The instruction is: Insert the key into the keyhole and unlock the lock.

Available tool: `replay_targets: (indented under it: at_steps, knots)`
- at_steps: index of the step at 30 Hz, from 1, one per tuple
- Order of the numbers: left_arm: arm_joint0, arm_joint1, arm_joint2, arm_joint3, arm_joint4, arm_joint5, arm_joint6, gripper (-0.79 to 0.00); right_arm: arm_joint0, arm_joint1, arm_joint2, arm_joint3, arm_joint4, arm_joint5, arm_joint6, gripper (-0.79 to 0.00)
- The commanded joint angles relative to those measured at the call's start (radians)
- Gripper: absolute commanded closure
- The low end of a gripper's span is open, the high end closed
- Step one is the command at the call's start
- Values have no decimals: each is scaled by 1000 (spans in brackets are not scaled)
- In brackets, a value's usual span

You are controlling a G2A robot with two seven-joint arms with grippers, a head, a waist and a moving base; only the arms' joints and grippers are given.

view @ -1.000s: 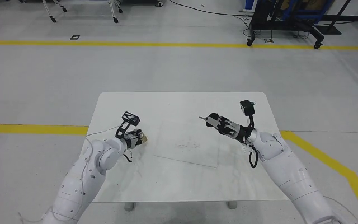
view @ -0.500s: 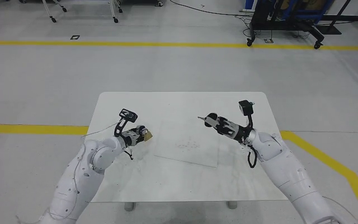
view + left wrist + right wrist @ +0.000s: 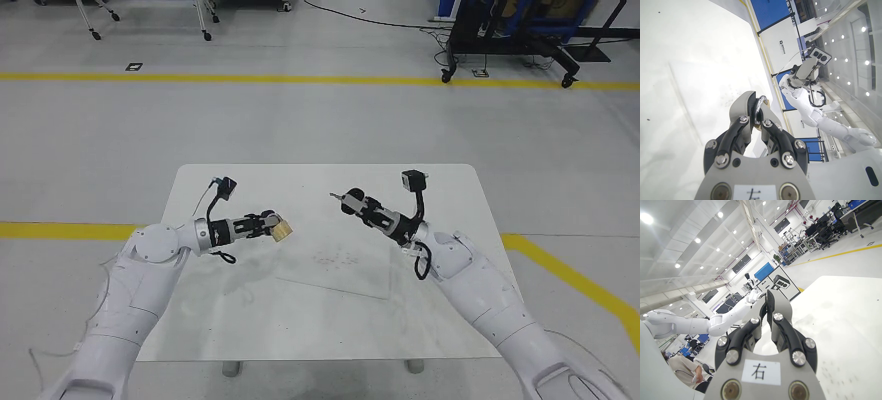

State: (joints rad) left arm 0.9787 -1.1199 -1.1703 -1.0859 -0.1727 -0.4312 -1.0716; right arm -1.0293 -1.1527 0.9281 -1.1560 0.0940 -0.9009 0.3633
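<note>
2 arms hover above the tabletop [image 3: 250, 320], facing each other. Left jaws are clamped on the brass padlock [image 3: 283, 229], gripping its shackle [image 3: 758, 103], with the body toward the other arm. Right jaws are pressed nearly together on the key [image 3: 336, 197], whose thin tip points toward the padlock, well apart from it.

Left gripper [image 3: 759, 100] and right gripper [image 3: 766, 302] each wore a one-character label [image 3: 754, 192]; a panel [image 3: 783, 47] bore print.

Bright, even overhead lighting.
Lit by ceiling lamps [image 3: 697, 240]; glaring off the white table [image 3: 696, 47]; bowed at wrist-view edges.
</note>
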Motion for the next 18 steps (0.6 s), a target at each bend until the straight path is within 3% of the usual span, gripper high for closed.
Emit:
replay_targets:
  at_steps: [1,13,15,18]
  knots:
    - [0,0,0,0,2,0,0,0,-1,0,0,-1,0,0,0,0]
    - [0,0,0,0,2,0,0,0,-1,0,0,-1,0,0,0,0]
    - [10,-5,13,-11,-51,60,-7,0,-1,0,0,-1,0,0,0,0]
    - [-19,-17,32,20,-213,194,-118,0,-18,-4,-6,-22,11,20,-13,0]
